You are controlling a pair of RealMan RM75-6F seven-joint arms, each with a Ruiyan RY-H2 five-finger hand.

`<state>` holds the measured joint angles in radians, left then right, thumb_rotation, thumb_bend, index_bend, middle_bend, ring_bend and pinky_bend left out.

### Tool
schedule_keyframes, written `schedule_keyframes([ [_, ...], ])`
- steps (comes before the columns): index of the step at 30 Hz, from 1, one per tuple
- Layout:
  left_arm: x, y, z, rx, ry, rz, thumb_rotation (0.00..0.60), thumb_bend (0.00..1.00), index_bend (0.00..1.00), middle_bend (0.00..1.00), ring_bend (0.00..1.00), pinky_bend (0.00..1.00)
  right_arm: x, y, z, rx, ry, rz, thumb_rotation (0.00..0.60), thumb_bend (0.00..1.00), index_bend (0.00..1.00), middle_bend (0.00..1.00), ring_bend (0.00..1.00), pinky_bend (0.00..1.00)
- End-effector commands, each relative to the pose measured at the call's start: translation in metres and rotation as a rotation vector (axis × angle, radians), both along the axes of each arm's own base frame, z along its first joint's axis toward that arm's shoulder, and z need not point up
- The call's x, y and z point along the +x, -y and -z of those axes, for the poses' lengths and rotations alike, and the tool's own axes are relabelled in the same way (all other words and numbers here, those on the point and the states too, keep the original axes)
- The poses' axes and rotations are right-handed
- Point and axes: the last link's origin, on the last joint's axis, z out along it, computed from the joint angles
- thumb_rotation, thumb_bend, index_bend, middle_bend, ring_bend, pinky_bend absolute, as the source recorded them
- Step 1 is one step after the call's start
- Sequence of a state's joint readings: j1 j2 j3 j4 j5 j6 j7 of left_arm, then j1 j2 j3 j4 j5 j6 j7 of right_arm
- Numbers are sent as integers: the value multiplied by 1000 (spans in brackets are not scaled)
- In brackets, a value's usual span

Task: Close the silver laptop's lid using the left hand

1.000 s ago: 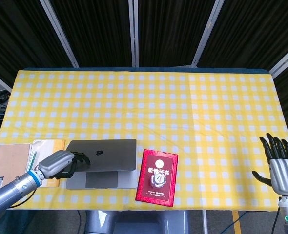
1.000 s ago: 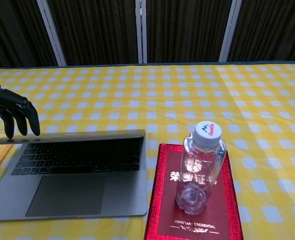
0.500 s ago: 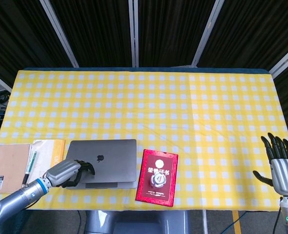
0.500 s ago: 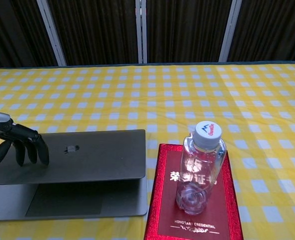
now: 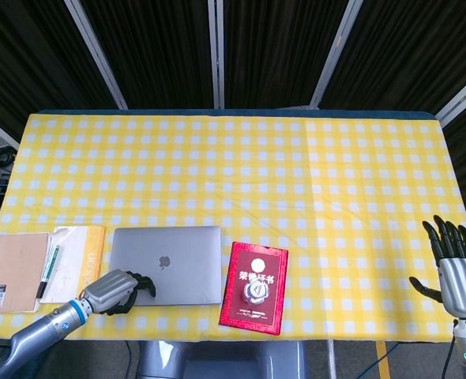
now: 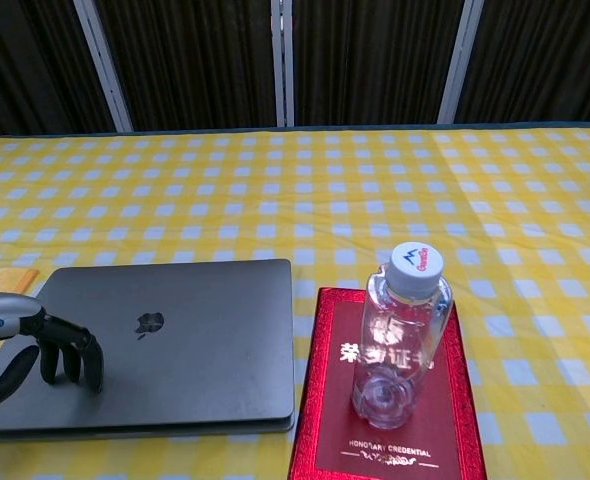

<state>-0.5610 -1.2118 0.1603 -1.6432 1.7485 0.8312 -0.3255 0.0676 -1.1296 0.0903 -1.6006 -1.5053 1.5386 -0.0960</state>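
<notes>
The silver laptop (image 5: 168, 264) (image 6: 165, 340) lies near the table's front edge with its lid flat down on the base. My left hand (image 5: 119, 288) (image 6: 41, 345) rests on the lid's front left corner, fingers (image 6: 75, 355) curled downward onto the lid. My right hand (image 5: 454, 264) stands off the table's right front corner, level and pointing forward with fingers spread and nothing in it; the chest view does not show it.
A red certificate booklet (image 5: 254, 288) (image 6: 385, 400) lies right of the laptop with a clear water bottle (image 6: 403, 335) standing on it. A brown notebook (image 5: 13, 271), a pen (image 5: 47, 270) and a yellow pad (image 5: 77, 251) lie left of the laptop.
My left hand pushed the laptop's lid down from open to fully shut, moving toward the table's front edge. The right hand has stayed still.
</notes>
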Motion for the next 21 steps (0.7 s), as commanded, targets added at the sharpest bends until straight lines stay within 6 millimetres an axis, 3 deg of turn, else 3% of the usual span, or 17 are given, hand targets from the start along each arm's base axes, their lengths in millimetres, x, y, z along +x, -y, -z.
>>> schedule_keyframes([
  [1,-5,1,5,-7,-15,-8,600,1000,346,286,300,346,0,0,0,0,1,1,600,0,0,0,0,0],
  [5,-3,1,5,8,15,-13,600,1000,348,285,300,346,-1,0,-1,-1,1,1,600,0,0,0,0,0],
  [8,7,-3,-7,72,97,13,600,1000,349,286,300,345,-1,0,-1,-1,3,1,600,0,0,0,0,0],
  [12,22,-8,-40,216,236,82,600,1000,346,266,279,307,0,0,-1,0,3,-1,600,0,0,0,0,0],
  [15,24,-10,-63,333,276,123,600,976,298,190,158,180,0,0,0,2,4,-4,600,0,0,0,0,0],
  [16,23,-10,-73,392,274,131,600,844,239,122,85,100,1,0,0,3,4,-6,600,0,0,0,0,0],
  [18,16,-10,-86,488,229,125,600,325,82,12,2,4,2,-1,0,5,4,-10,600,0,0,0,0,0],
  [20,6,-9,-98,610,144,97,600,42,9,0,0,0,3,-1,1,7,4,-13,600,0,0,0,0,0],
  [21,2,-8,-102,665,100,85,600,1,0,0,0,0,3,-2,1,7,5,-15,600,0,0,0,0,0],
])
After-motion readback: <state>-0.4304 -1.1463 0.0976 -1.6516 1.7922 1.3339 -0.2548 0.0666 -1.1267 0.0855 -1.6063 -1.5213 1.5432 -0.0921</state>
